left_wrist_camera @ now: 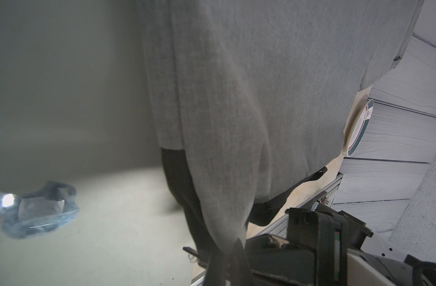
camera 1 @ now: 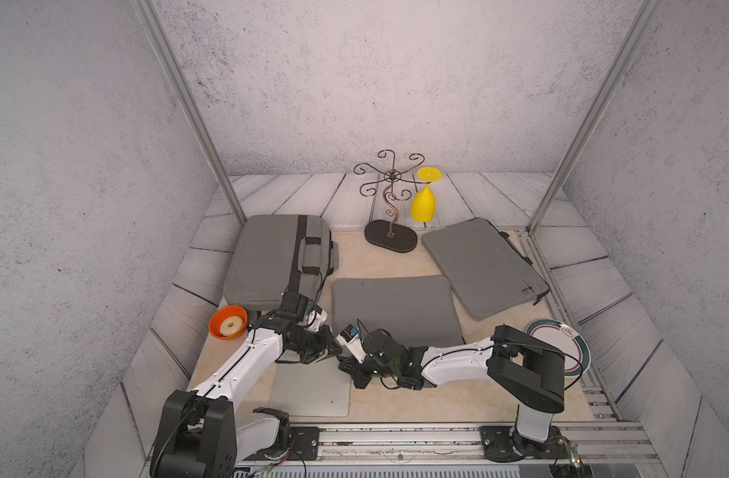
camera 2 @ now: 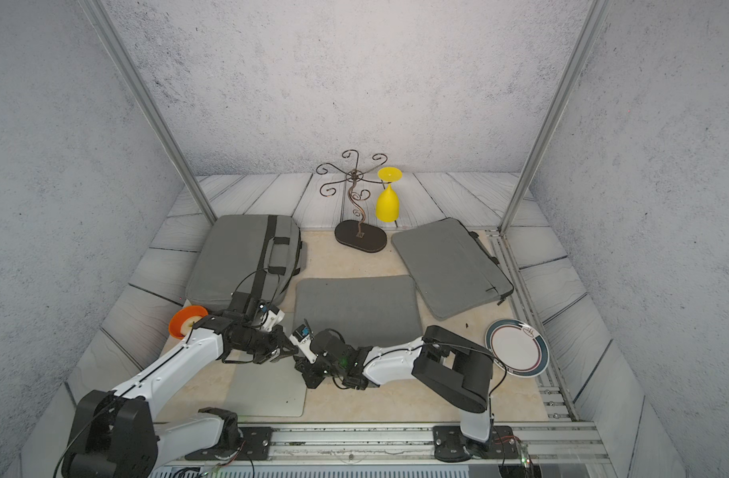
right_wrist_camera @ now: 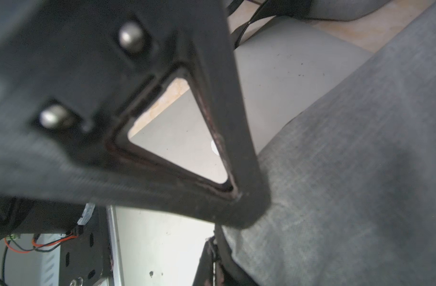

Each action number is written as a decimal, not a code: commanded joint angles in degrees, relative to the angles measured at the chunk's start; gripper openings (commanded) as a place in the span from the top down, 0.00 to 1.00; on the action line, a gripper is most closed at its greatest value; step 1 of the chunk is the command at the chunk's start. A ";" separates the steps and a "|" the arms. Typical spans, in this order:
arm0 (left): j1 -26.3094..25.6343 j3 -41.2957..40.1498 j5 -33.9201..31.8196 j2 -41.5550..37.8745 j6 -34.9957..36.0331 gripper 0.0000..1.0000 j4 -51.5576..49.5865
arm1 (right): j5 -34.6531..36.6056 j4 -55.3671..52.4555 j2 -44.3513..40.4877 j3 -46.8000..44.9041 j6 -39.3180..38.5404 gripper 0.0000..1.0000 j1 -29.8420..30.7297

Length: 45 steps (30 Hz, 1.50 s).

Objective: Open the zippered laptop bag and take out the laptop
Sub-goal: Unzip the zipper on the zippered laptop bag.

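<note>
The grey zippered laptop bag (camera 1: 392, 306) (camera 2: 356, 308) lies flat mid-table. Both grippers meet at its near left corner. My left gripper (camera 1: 334, 348) (camera 2: 293, 348) is shut on a pinch of the bag's grey fabric (left_wrist_camera: 224, 173), which hangs from the jaws in the left wrist view. My right gripper (camera 1: 348, 366) (camera 2: 304, 366) is shut on the bag's dark zipper edge (right_wrist_camera: 218, 241) just beside it. The silver laptop (camera 1: 311, 393) (camera 2: 265, 393) (left_wrist_camera: 88, 235) (right_wrist_camera: 274, 81) lies flat on the table in front of the bag. Its far edge is hidden under the grippers.
Two other grey bags lie at the back left (camera 1: 271, 256) and right (camera 1: 483, 265). A wire stand (camera 1: 389, 238) with a yellow glass (camera 1: 423, 202) stands behind. An orange bowl (camera 1: 227, 323) sits left and a plate (camera 1: 578, 351) right.
</note>
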 commanded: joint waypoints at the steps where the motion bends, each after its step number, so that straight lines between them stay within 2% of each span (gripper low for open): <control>1: -0.72 0.91 2.44 0.64 1.74 1.00 -3.05 | 0.75 4.33 -3.21 -0.12 -2.57 0.94 0.79; 5: -0.67 1.84 1.14 0.62 2.46 1.00 -4.12 | 4.93 -1.41 -8.15 -4.20 -0.63 0.82 0.79; 12: -0.66 2.48 0.68 2.56 0.77 1.00 -1.27 | 15.20 -27.06 -21.20 -6.63 2.96 0.52 0.77; 14: -0.64 3.10 0.70 3.12 1.17 1.00 -1.43 | 18.81 -34.49 -25.69 -7.56 5.93 0.43 0.57; 16: -0.68 3.51 0.78 3.65 1.42 1.00 -1.60 | 22.61 -41.71 -30.84 -8.78 9.84 0.29 0.15; 18: -0.68 3.82 0.77 3.92 1.55 1.00 -1.81 | 23.22 -48.11 -36.47 -10.08 13.04 0.21 -1.61; 20: -0.63 3.90 0.55 4.07 1.55 1.00 -1.87 | 21.11 -53.68 -41.05 -11.04 16.11 0.19 -5.63; 24: -0.69 3.69 0.26 4.33 1.53 1.00 -2.10 | 12.76 -59.76 -49.11 -13.69 20.17 0.14 -18.12; 26: -0.63 3.72 0.09 4.46 1.53 1.00 -2.13 | 9.83 -62.28 -50.87 -13.55 19.97 0.13 -23.16; 28: -0.59 3.89 -0.09 4.72 1.63 1.00 -2.35 | 10.50 -66.63 -51.16 -12.88 21.03 0.09 -26.87; 30: -0.63 4.17 -0.17 4.97 1.75 1.00 -2.37 | 8.30 -67.36 -51.19 -13.73 20.23 0.09 -30.61; 35: -0.64 4.79 -0.28 5.35 1.81 1.00 -2.53 | 2.87 -62.52 -48.27 -17.71 23.10 0.09 -38.96; 40: -0.63 4.39 0.26 6.16 1.49 1.00 -1.44 | 1.79 -46.82 -45.80 -23.65 31.49 0.17 -39.90; 42: -0.71 4.48 0.54 6.44 1.31 1.00 -1.09 | 2.81 -40.44 -44.16 -25.08 32.57 0.21 -40.52; 45: -0.67 4.74 0.33 6.72 1.77 1.00 -1.36 | 3.38 -38.29 -40.01 -23.50 31.72 0.24 -41.32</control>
